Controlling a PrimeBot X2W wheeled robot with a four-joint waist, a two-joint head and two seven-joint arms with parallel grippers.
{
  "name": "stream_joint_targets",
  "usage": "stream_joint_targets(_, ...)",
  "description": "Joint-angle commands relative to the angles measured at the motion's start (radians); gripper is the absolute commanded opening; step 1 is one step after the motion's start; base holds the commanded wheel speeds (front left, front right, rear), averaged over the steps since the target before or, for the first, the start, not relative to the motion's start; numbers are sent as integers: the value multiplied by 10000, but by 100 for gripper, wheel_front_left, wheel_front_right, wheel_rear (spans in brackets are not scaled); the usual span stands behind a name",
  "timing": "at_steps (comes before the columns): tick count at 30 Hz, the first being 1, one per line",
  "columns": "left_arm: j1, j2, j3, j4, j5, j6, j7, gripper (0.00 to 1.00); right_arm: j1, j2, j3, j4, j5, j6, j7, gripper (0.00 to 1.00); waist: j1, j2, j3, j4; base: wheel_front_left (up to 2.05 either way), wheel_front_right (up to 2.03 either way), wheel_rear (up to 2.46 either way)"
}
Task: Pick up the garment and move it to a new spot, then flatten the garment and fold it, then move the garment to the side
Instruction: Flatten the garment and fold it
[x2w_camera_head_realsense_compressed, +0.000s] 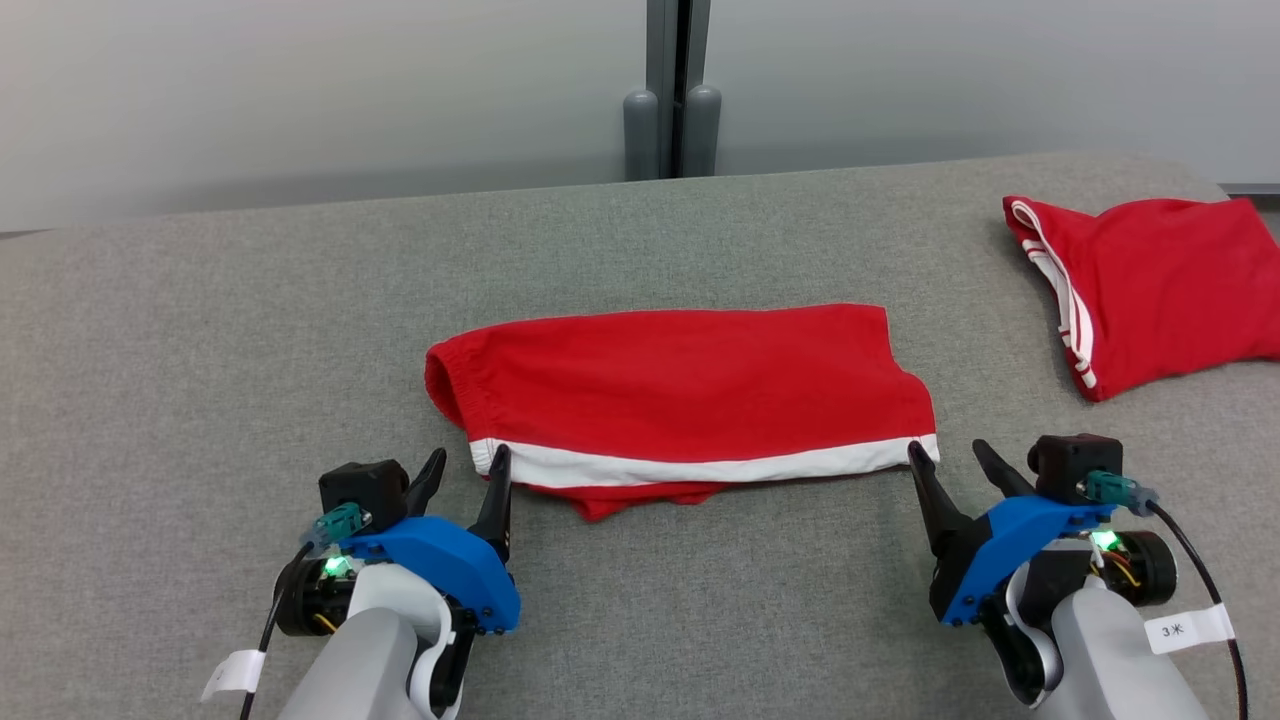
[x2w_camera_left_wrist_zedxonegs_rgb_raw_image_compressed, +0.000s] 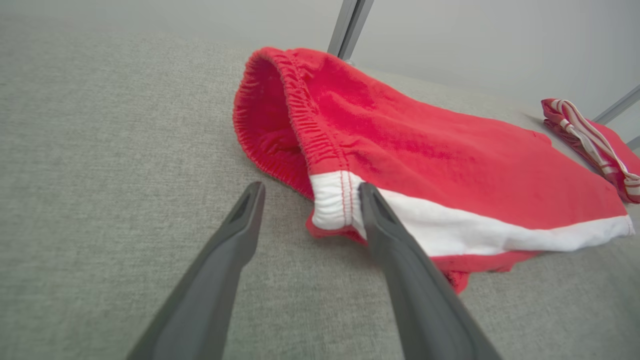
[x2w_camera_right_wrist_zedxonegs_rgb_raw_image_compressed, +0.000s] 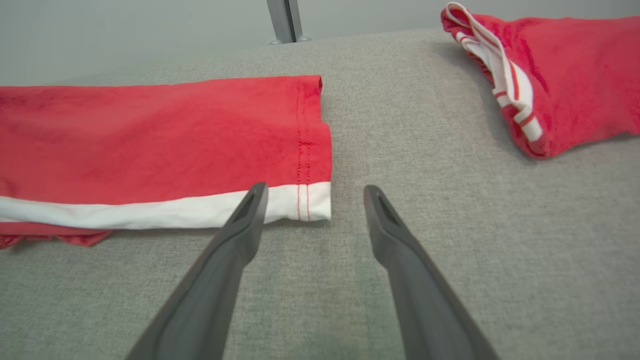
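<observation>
Red cotton across the middle of the grey tabletop: that's the garment, a pair of shorts lying flat and doubled over, its long side running left to right in the head view. The gathered waistband sits at the left end, gaping a little. A white band runs along the near edge, with a bit of red lower layer poking out beneath it.

Here's the left tool, down at the near-left corner, fingers spread wide, gripping nothing. In its wrist view the white corner sits between the two fingers, and the inner finger has its tip right at the band; touching or just above it, I cannot tell.

Over to the right tool, and it's the same story at the near-right corner: jaws wide apart, empty. In its wrist view one finger shows its tip over the white hem, while the other is over bare tabletop just beside the hem.

Far right, well apart from all this, a second red garment with white stripes lies bunched near the tabletop's edge. Behind, a grey post stands against a pale wall.
</observation>
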Motion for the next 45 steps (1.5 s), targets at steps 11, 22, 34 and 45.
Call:
stream_joint_targets(11, -770, -73, -704, 457, -781, -389, -116, 0, -922, -28, 623, 1303, 730, 5, -120, 100, -2, -1, 513, -12, 0, 0, 0)
stream_joint_targets(22, -1030, 126, -1570, 455, -1398, -440, -372, 0, -1566, -28, 934, 2061, 855, 5, -657, 85, -2, -1, 746, -22, 0, 0, 0)
stream_joint_targets(34, -891, 404, -2305, -177, -2200, -442, -840, 0, -1497, -27, 1246, 1768, 952, 5, -1228, 0, -2, -1, 266, -24, 0, 0, 0)
stream_joint_targets(45, 117, 1383, -2296, -3436, -3397, -432, -624, 0, 193, -39, 138, -2405, 311, 5, -584, 0, -2, -1, -708, -49, 0, 0, 0)
